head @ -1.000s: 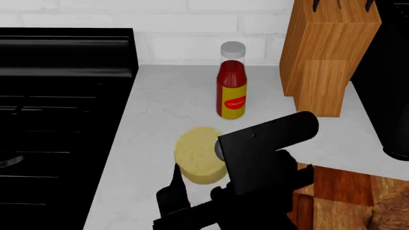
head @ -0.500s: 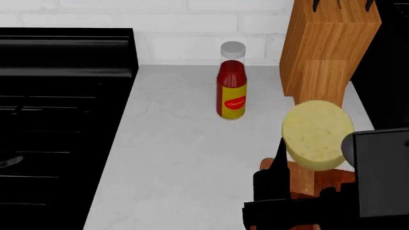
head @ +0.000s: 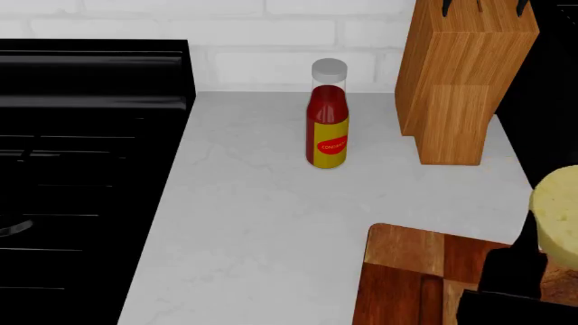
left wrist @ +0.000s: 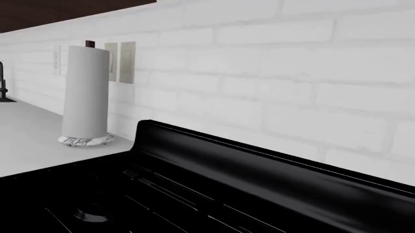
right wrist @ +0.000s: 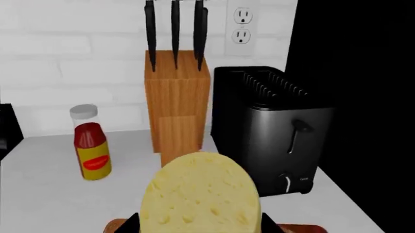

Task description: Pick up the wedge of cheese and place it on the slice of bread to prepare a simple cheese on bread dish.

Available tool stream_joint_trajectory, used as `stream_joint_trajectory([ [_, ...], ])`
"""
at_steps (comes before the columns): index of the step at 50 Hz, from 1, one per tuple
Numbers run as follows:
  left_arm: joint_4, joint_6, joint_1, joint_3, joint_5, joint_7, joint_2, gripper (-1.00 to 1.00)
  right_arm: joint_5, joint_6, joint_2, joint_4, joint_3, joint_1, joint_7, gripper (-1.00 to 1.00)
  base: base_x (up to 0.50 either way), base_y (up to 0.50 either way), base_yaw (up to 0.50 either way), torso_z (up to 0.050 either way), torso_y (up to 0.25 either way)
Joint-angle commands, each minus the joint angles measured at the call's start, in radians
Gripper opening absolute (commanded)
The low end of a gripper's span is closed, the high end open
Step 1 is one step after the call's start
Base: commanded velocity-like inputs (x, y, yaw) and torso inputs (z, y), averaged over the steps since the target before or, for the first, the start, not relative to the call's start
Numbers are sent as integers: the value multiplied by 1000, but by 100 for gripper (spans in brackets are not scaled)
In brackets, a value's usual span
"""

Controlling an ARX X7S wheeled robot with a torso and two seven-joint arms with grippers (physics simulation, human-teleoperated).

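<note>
The wedge of cheese (head: 558,210) is a pale yellow porous puck at the head view's right edge, held above the chequered cutting board (head: 407,271). My right gripper (head: 542,257) is shut on it, with one dark finger (head: 513,267) showing beside it. In the right wrist view the cheese (right wrist: 201,194) fills the gap between my right gripper's (right wrist: 199,225) dark fingers. The slice of bread lies on the right of the cutting board. My left gripper does not show; its wrist view looks over the black stove (left wrist: 194,194).
A red-and-yellow condiment bottle (head: 327,115) stands mid-counter. A wooden knife block (head: 461,81) stands at the back right, with a black toaster (right wrist: 269,131) beside it. The black stove (head: 81,169) fills the left. A paper towel roll (left wrist: 85,94) stands past the stove.
My right gripper has lifted the cheese off the counter and carried it right, from beside the bottle to over the cutting board at the view's right edge.
</note>
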Motion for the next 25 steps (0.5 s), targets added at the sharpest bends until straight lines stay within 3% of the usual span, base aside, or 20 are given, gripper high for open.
stream_joint_trajectory([
  [1,2,3,3,-2,-4,-2,-2,100,-14,17,34,13,120,-89,-15,-100,0,0,0,0,0],
  [11,3,-4,2,4,-5,-1,-6,100,-44,68,5,42,282,-205,-72,-100,0,0,0,0,0],
  [25,4,0,3,4,-7,-3,-7,100,-145,109,-54,84,306,-234,-152,-100,0,0,0,0,0],
])
